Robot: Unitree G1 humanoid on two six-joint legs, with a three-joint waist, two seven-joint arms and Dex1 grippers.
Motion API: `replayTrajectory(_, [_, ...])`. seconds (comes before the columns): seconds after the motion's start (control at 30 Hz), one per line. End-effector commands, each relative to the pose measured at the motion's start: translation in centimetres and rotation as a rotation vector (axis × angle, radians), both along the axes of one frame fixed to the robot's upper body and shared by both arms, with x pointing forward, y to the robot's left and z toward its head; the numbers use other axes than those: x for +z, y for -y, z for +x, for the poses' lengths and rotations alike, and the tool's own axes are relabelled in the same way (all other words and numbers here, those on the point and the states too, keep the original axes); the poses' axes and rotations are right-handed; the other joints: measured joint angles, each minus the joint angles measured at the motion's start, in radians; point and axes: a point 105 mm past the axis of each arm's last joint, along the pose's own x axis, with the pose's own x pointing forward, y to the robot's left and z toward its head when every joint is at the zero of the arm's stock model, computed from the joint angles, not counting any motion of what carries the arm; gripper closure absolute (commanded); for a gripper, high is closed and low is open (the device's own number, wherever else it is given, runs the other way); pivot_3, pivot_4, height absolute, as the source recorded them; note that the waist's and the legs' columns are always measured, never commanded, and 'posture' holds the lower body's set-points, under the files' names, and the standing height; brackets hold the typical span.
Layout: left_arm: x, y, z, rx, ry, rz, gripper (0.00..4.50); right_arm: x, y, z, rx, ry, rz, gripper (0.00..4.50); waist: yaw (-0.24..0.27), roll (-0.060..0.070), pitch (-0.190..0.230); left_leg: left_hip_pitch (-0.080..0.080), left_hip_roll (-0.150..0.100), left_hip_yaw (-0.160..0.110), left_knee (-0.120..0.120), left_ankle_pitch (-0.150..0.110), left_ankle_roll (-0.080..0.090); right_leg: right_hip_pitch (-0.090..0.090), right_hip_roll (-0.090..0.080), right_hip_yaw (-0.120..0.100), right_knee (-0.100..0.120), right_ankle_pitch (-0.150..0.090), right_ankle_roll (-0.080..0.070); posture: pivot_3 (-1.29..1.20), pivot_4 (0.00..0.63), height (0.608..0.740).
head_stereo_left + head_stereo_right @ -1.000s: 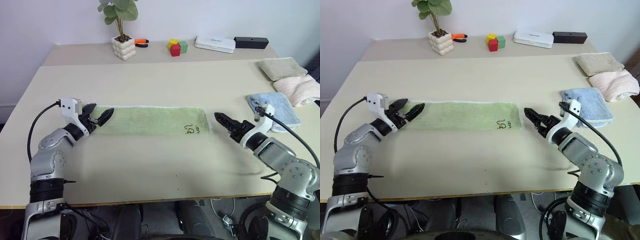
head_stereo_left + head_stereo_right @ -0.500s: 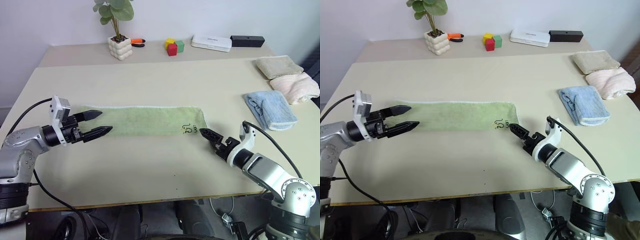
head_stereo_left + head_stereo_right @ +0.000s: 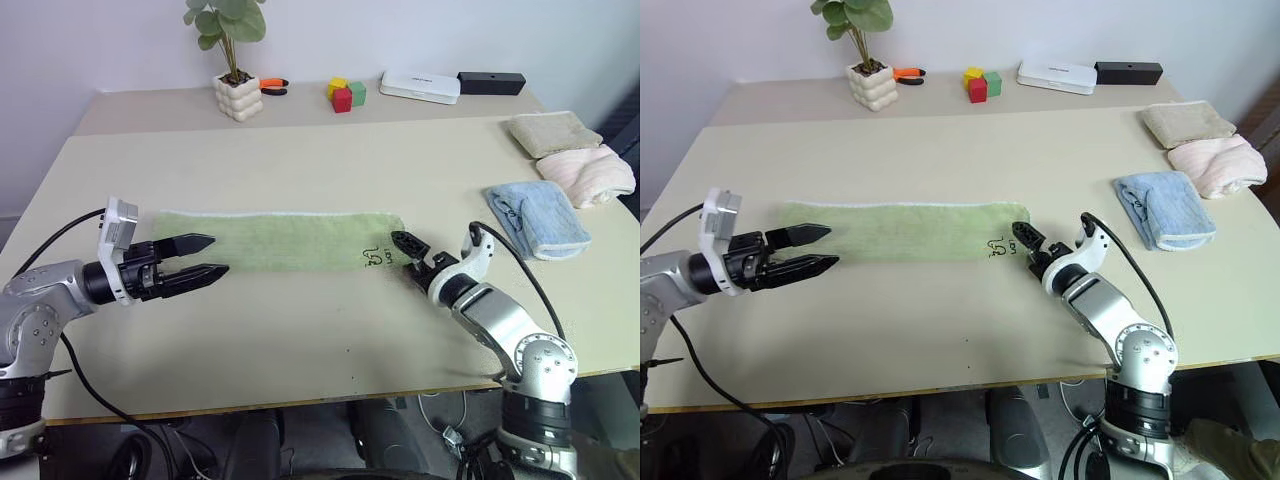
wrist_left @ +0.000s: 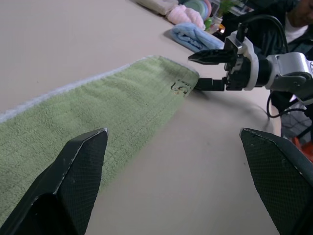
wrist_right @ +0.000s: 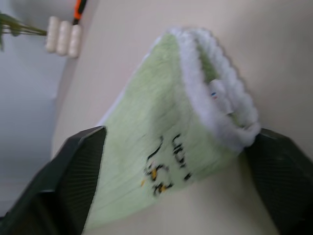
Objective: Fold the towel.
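While lying flat, towel (image 3: 280, 240) between spread left pincer (image 3: 205, 257) and spread right pincer (image 3: 408, 248) straddling its trimmed end.

— How many towels do we count?
— Four: green (image 3: 285, 238), blue (image 3: 538, 216), pink (image 3: 588, 173), beige (image 3: 552, 132).
— And up top?
— One plant (image 3: 236, 70), three blocks (image 3: 343, 94), two boxes (image 3: 420, 87).

bare table (image 3: 300, 170) all round the towel (image 3: 280, 240), blue towel (image 3: 540, 218) near its right end, beige and pink towels behind that, plant (image 3: 238, 60), blocks, boxes along far edge
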Motion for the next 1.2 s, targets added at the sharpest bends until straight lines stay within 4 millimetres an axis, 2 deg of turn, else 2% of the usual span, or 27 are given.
replayTrajectory(0.03, [0.6,0.2,-0.4,0.004,0.034,-0.006,0.00,-1.1,0.8,0.7,-0.061,-0.022,-0.042,1.87,0.001,0.000,0.000,0.000,0.000,0.000,0.000,0.000,0.000,0.000,0.000,0.000,0.000,0.000,0.000,0.00,0.150,0.740])
replayTrajectory(0.2, [0.3,0.3,-0.4,0.022,0.037,-0.013,0.00,-0.4,1.7,1.1,-0.084,-0.003,-0.050,4.40,0.002,0.000,0.000,0.000,0.000,0.000,0.000,0.000,0.000,0.000,0.000,0.000,0.000,0.000,0.000,0.00,0.150,0.740])
replayTrajectory(0.37, [0.1,0.3,-0.3,0.030,0.038,-0.018,0.00,0.6,4.1,1.0,-0.089,0.025,-0.158,4.46,0.010,0.001,0.001,-0.002,0.000,0.000,0.000,0.000,0.000,0.000,-0.001,0.000,-0.001,0.000,0.000,0.00,0.150,0.740])
replayTrajectory(0.53, [-0.1,0.3,-0.2,0.037,0.043,-0.018,0.00,1.6,8.6,-0.8,-0.076,0.048,-0.365,4.46,0.024,0.002,0.001,-0.002,-0.001,0.000,-0.001,0.000,0.000,-0.001,-0.001,0.000,-0.002,0.000,0.000,0.00,0.150,0.740])
replayTrajectory(0.6, [-0.3,0.3,-0.2,0.039,0.042,-0.019,0.00,2.8,10.2,-1.0,-0.069,0.078,-0.433,4.46,0.025,0.002,0.002,-0.002,-0.001,0.001,-0.001,0.000,0.000,-0.002,-0.001,0.000,-0.002,0.000,0.000,0.00,0.150,0.740])
replayTrajectory(0.67, [-0.5,0.3,0.0,0.040,0.041,-0.023,0.00,4.1,10.8,-1.0,-0.028,0.120,-0.543,4.46,0.024,0.002,0.002,-0.002,-0.001,0.002,-0.001,0.000,0.000,-0.002,-0.001,0.001,-0.001,0.000,0.000,0.00,0.150,0.740])
replayTrajectory(0.77, [-0.6,0.5,0.3,0.041,0.047,-0.025,0.00,5.5,10.6,-0.6,0.037,0.175,-0.723,4.46,0.024,0.002,0.002,-0.001,-0.001,0.002,-0.001,0.000,0.000,-0.002,-0.001,0.001,-0.001,0.000,0.000,0.00,0.150,0.740])
replayTrajectory(0.8, [-0.6,0.5,0.4,0.041,0.049,-0.025,0.00,5.9,10.3,-0.3,0.043,0.195,-0.758,4.46,0.023,0.002,0.002,-0.001,-0.001,0.002,-0.001,0.000,0.000,-0.002,0.000,0.001,-0.002,0.000,0.000,0.00,0.150,0.740])
replayTrajectory(0.97, [-0.6,0.6,0.7,0.045,0.060,-0.025,0.00,6.9,4.1,-0.3,0.276,0.348,-0.923,4.46,0.026,0.002,0.002,-0.002,0.000,0.002,-0.001,0.000,0.000,-0.003,0.000,0.001,-0.001,0.000,0.000,0.00,0.150,0.740])
replayTrajectory(1.1, [-0.5,0.3,0.7,0.062,0.067,-0.023,0.00,6.3,-0.8,-1.4,0.482,0.462,-1.009,4.46,0.027,0.002,0.002,-0.003,-0.001,0.002,-0.002,0.000,0.000,-0.003,0.000,0.001,-0.002,0.000,0.000,0.00,0.150,0.740])
replayTrajectory(1.2, [-0.6,0.2,0.5,0.070,0.067,-0.021,0.00,6.0,-3.2,-2.0,0.568,0.509,-0.992,4.46,0.027,0.001,0.002,-0.003,-0.001,0.002,-0.002,0.000,0.000,-0.003,-0.001,0.001,-0.002,0.000,0.000,0.00,0.150,0.740])
